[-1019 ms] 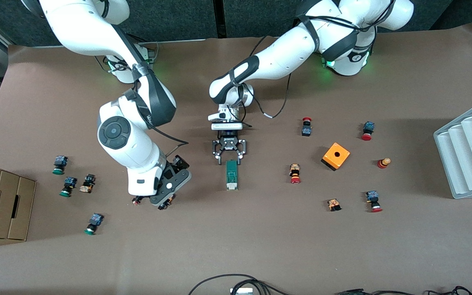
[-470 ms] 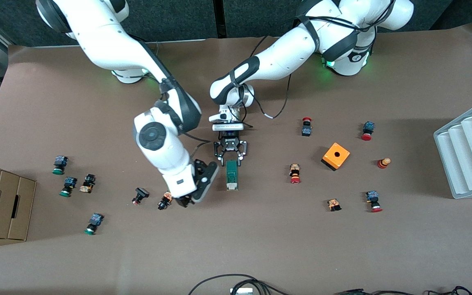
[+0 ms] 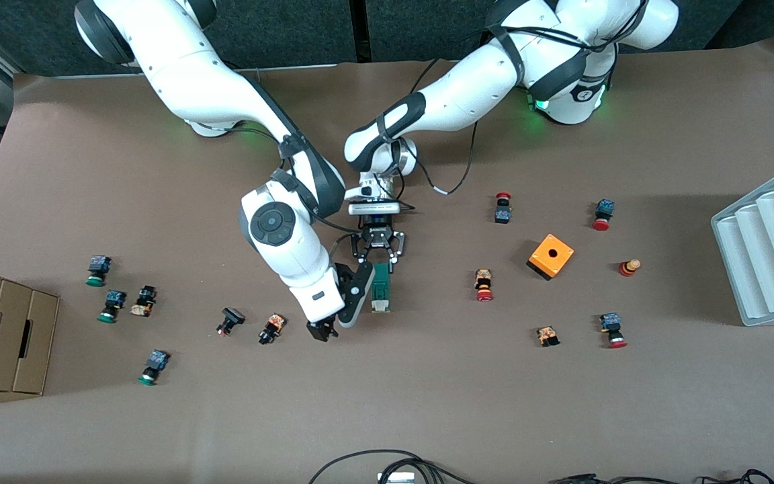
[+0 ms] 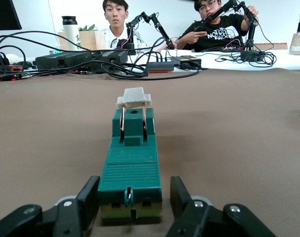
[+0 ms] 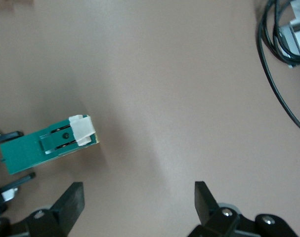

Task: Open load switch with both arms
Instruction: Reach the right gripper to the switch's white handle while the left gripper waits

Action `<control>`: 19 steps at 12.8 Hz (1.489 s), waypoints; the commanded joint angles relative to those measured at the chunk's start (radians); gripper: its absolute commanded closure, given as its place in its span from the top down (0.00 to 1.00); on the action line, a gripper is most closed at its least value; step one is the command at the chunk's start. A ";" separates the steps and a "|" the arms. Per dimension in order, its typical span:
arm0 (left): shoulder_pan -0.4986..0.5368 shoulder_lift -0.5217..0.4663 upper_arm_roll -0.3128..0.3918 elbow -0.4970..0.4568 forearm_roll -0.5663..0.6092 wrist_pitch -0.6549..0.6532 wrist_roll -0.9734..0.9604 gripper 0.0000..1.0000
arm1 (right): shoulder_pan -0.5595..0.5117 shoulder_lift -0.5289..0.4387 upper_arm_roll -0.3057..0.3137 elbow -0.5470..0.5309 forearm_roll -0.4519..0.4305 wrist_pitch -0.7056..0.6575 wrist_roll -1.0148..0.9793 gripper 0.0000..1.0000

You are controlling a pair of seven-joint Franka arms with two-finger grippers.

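The load switch (image 3: 380,288), a narrow dark-green block, lies flat mid-table with its white piece at the end nearer the front camera. My left gripper (image 3: 379,261) is low at the switch's green end, part open around the load switch (image 4: 131,168), one black finger (image 4: 88,197) at each side. My right gripper (image 3: 323,329) hangs over bare table beside the switch's white end, toward the right arm's end of the table. It is open (image 5: 139,197) with nothing between its fingers. The load switch (image 5: 46,143) sits off to one side in the right wrist view.
Two small push buttons (image 3: 271,328) (image 3: 229,321) lie close to my right gripper. An orange cube (image 3: 551,255) and red-capped buttons (image 3: 484,285) lie toward the left arm's end. Green-capped buttons (image 3: 98,270) and a cardboard box (image 3: 4,336) are at the right arm's end. A white ribbed tray (image 3: 770,249).
My right arm has swung from near the two small buttons toward the load switch, its gripper still open. My left gripper's fingers have closed in on the switch's end.
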State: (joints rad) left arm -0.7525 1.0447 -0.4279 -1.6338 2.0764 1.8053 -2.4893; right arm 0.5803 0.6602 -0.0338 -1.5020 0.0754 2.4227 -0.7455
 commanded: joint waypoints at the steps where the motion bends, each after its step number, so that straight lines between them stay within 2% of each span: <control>1: 0.002 0.012 0.005 0.002 -0.004 -0.009 -0.017 0.65 | 0.019 0.076 -0.006 0.087 -0.017 0.019 -0.084 0.99; 9: -0.001 0.012 0.005 0.002 -0.001 -0.011 -0.043 0.66 | 0.101 0.122 -0.006 0.094 -0.013 0.039 -0.083 0.99; 19: -0.001 0.015 0.005 0.005 0.010 -0.011 -0.045 0.66 | 0.104 0.160 -0.006 0.094 -0.009 0.059 -0.071 0.98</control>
State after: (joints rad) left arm -0.7523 1.0449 -0.4265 -1.6342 2.0763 1.8053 -2.5154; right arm 0.6805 0.7906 -0.0359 -1.4405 0.0754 2.4551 -0.8168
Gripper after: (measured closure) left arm 0.335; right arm 0.004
